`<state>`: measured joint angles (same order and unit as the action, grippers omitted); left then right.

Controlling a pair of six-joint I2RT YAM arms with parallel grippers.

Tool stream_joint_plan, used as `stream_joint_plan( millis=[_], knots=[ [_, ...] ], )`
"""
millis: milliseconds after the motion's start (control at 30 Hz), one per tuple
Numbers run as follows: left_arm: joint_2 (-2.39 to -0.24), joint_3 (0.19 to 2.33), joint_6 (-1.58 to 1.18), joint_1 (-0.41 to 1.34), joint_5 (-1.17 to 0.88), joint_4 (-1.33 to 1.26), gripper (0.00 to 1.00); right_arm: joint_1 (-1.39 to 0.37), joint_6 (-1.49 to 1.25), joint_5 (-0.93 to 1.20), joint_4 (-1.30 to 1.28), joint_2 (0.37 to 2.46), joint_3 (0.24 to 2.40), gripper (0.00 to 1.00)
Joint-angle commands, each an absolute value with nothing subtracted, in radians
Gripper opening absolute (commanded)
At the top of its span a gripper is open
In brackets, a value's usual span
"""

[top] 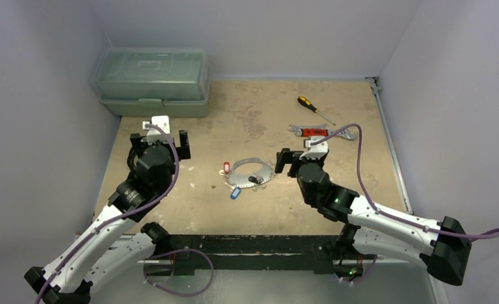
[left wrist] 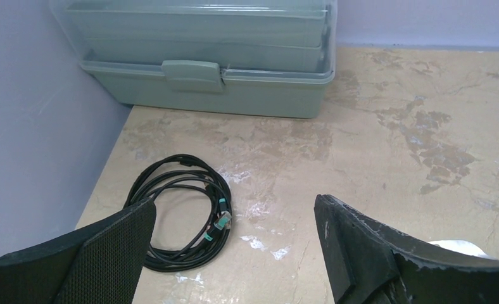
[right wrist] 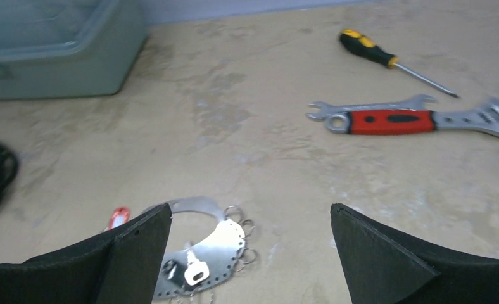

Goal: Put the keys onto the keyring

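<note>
The keyring [top: 253,172] is a wide thin silvery loop lying flat mid-table, with small rings along its edge. The keys lie on and around it: a red tag [top: 226,168] at its left, a blue tag [top: 235,193] in front, a black one [top: 254,180] on the loop. My right gripper [top: 301,158] hovers open just right of the loop. In the right wrist view the keyring [right wrist: 209,244] and a silver key [right wrist: 195,271] sit by the left finger of this gripper [right wrist: 250,209]. My left gripper [top: 159,136] is open, empty and well to the left.
A green toolbox [top: 152,81] stands at the back left. A coiled black cable [left wrist: 177,212] lies under my left gripper [left wrist: 234,202]. A red-handled wrench [right wrist: 392,120] and a yellow-black screwdriver [right wrist: 386,60] lie at the back right. Walls close in both sides.
</note>
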<state>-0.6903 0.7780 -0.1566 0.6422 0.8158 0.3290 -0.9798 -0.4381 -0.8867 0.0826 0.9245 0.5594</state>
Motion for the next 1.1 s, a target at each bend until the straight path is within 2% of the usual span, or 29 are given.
stream_joint_plan(
  millis=[0, 1067],
  knots=[
    [-0.669, 0.781, -0.137, 0.637, 0.794, 0.285, 0.95, -0.98, -0.286, -0.596, 0.312, 0.879, 0.519, 0.99],
    [-0.696, 0.786, -0.139, 0.628, 0.781, 0.285, 0.95, -0.979, -0.284, -0.588, 0.357, 0.927, 0.492, 0.99]
  ],
)
